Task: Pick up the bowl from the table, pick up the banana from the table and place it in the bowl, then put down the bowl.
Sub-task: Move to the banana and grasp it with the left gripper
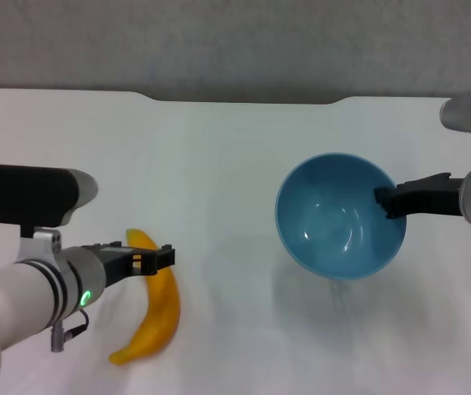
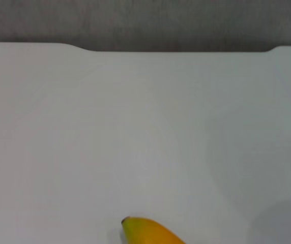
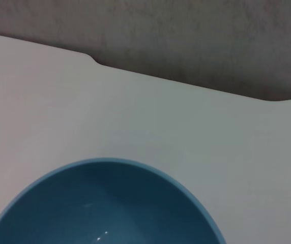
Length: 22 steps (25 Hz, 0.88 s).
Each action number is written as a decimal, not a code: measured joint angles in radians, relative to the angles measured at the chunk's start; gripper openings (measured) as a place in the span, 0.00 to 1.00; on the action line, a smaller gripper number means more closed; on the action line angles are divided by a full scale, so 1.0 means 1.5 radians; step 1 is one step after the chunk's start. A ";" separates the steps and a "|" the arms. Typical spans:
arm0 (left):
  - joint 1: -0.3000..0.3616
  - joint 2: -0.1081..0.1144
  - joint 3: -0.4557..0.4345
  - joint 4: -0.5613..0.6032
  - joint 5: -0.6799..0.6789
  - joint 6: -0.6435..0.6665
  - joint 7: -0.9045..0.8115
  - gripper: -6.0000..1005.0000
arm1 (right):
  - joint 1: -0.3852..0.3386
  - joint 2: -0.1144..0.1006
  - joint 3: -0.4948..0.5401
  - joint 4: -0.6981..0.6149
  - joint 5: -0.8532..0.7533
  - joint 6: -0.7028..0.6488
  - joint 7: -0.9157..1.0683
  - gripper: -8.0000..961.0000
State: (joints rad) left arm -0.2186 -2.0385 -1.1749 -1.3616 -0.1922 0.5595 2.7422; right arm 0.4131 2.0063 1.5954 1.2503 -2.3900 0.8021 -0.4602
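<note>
The light-blue bowl hangs a little above the white table at the right and casts a shadow under itself. My right gripper is shut on its right rim. The right wrist view shows the bowl's empty inside. At the front left the yellow banana lies on the table, its tip pointing away from me. My left gripper reaches across the banana's far part from the left. Only the banana's tip shows in the left wrist view.
The table's far edge has a shallow notch, with a grey wall behind it. Bare white tabletop lies between the banana and the bowl.
</note>
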 joint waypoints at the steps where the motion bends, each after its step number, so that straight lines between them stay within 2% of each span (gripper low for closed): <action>1: -0.004 0.000 0.001 0.003 -0.001 0.003 0.000 0.84 | 0.000 0.000 0.000 0.000 0.000 -0.001 0.000 0.05; 6: -0.026 -0.001 0.007 0.026 -0.014 0.019 0.000 0.88 | -0.001 0.000 0.000 0.000 0.000 -0.002 -0.002 0.05; 16: -0.039 0.000 0.003 0.030 -0.069 0.033 0.003 0.88 | -0.001 0.000 -0.004 0.001 0.001 -0.006 -0.003 0.05; 22: -0.065 0.000 0.001 0.060 -0.091 0.044 0.004 0.88 | 0.003 0.000 -0.009 -0.003 0.001 -0.008 -0.004 0.05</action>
State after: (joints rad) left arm -0.3157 -2.0385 -1.1738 -1.2716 -0.3283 0.6248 2.7480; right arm 0.4176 2.0067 1.5822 1.2462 -2.3881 0.7905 -0.4655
